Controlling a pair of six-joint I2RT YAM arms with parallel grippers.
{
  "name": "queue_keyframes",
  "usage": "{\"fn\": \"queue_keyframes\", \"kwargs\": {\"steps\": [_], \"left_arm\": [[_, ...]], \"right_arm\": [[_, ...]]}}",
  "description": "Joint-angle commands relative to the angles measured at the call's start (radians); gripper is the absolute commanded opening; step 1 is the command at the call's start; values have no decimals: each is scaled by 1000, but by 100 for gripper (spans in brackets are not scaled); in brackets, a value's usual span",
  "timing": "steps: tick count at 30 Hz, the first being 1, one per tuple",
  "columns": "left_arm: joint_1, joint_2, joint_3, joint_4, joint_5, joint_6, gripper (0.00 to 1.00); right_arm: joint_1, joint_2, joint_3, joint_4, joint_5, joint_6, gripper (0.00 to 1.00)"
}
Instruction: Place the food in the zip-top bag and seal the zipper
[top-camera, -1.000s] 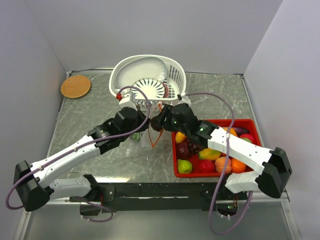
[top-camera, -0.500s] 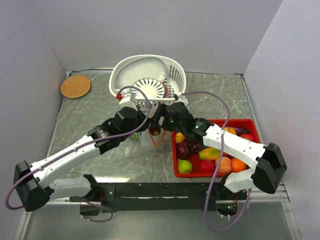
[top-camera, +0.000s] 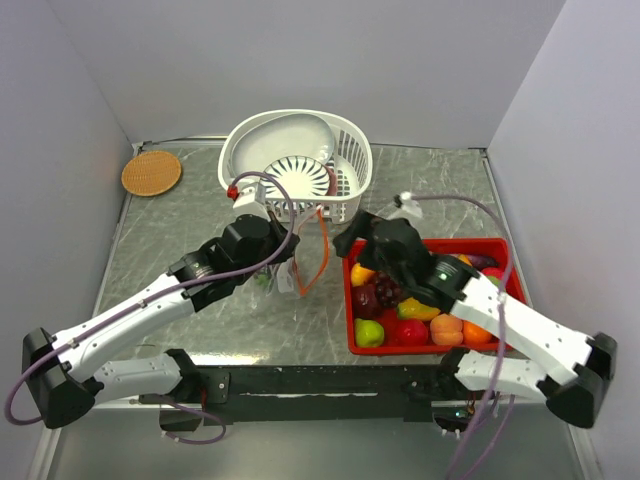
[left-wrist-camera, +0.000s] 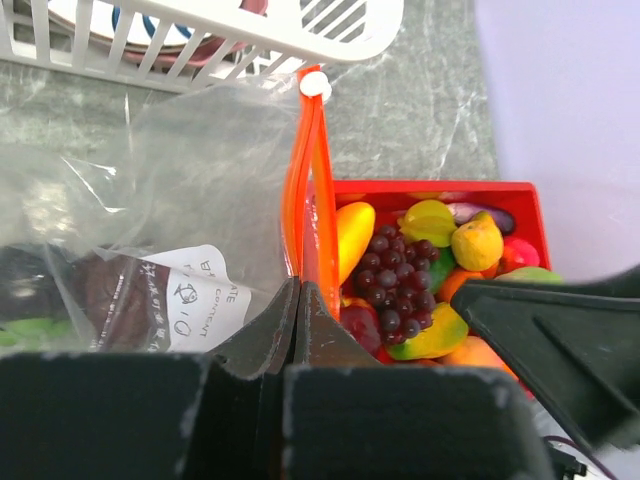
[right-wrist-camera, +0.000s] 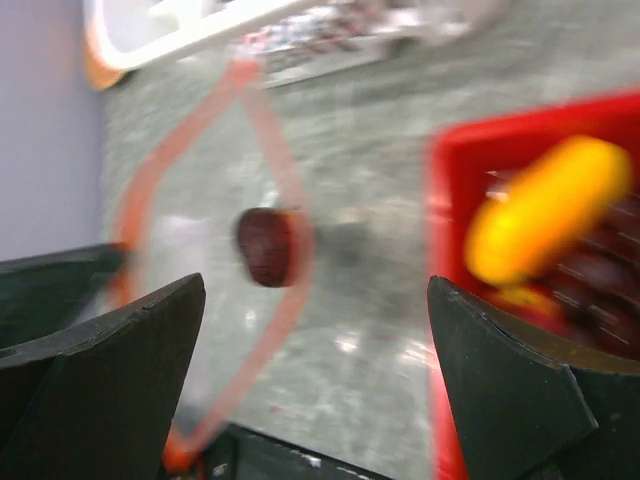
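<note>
My left gripper is shut on the orange-red zipper of the zip-top bag, holding its mouth up; the fingertips pinch the strip midway along the mouth's left side. In the left wrist view a dark fruit and something green show inside the bag. My right gripper is open and empty, just right of the bag mouth. The blurred right wrist view shows a dark red fruit within the zipper's orange loop. Several more pieces of food, including purple grapes, lie in the red tray.
A white slotted basket holding a white dish stands right behind the bag. A round woven coaster lies at the far left. Grey walls close in on three sides.
My right gripper held a dark red fruit over the bag mouth; it has let it go into the bag, opened and drawn back right toward the tray. The left gripper has kept its hold.
</note>
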Motion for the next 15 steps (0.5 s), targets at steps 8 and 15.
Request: {"fn": "queue_keyframes", "kwargs": {"steps": [8,15], "left_arm": [[-3,-39,15,50,-3,26,1],[-3,-38,15,54,8,29,1]], "right_arm": [[-51,-203,-234,-425,314,346,100],[-312,-265,-306,-263,170,175,100]]}}
